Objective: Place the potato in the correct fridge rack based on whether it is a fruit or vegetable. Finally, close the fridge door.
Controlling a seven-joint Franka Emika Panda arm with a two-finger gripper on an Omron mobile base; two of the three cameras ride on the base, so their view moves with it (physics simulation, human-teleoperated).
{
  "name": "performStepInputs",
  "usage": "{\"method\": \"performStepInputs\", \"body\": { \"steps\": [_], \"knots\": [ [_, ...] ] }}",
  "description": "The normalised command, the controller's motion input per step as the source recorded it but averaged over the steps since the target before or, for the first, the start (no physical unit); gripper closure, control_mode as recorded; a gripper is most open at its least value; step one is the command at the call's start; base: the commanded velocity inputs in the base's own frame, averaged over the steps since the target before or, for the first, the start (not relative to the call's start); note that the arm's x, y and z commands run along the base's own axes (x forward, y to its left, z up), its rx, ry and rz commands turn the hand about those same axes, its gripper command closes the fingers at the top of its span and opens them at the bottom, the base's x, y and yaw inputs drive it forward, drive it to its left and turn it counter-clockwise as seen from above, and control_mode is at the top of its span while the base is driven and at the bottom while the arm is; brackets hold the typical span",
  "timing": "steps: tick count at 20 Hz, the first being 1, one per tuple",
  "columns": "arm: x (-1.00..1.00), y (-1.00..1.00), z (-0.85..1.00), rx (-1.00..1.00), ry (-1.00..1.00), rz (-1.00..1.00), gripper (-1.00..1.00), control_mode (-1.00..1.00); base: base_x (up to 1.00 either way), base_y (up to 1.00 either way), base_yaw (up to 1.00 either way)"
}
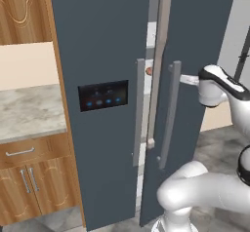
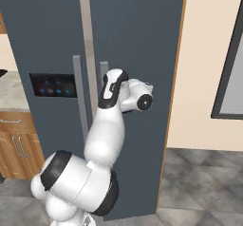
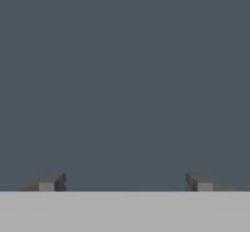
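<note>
The slate-grey fridge door (image 1: 200, 31) stands slightly ajar, its long bar handle (image 1: 170, 114) facing me. In the narrow gap beside it, slivers of white fridge rack (image 1: 151, 33) show, along with a small reddish-brown lump (image 1: 149, 71) that looks like the potato. My gripper (image 1: 184, 79) is against the door's outer face, just right of the handle. In the hand view the gripper (image 3: 125, 182) is open, its fingertips (image 3: 49, 181) wide apart with nothing between them and flat grey door (image 3: 125, 80) right in front. The same door (image 2: 142, 30) rises behind my wrist.
The matching left door carries a black display panel (image 1: 103, 95). A marble counter (image 1: 29, 111) over wooden cabinets (image 1: 29, 177) lies to the left. A cream wall (image 2: 204, 78) with a dark frame (image 2: 228, 78) stands to the right, above grey floor tiles (image 2: 204, 187).
</note>
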Motion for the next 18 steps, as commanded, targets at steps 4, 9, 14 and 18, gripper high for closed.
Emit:
{"method": "performStepInputs", "body": {
  "steps": [4, 9, 14, 18],
  "knots": [
    [0.78, 0.57, 0.54, 0.00, -0.01, -0.33, -1.00, -1.00, 0.00, 0.00, 0.00],
    [0.75, 0.35, 0.52, 0.00, 0.00, -0.24, -1.00, -1.00, 0.00, 0.00, 0.00],
    [0.00, -0.01, 0.02, 0.00, 0.03, 0.00, -1.00, -1.00, 0.00, 0.00, 0.00],
    [0.00, 0.00, 0.00, 0.00, 0.00, 0.00, -1.00, -1.00, 0.00, 0.00, 0.00]
  ]
}}
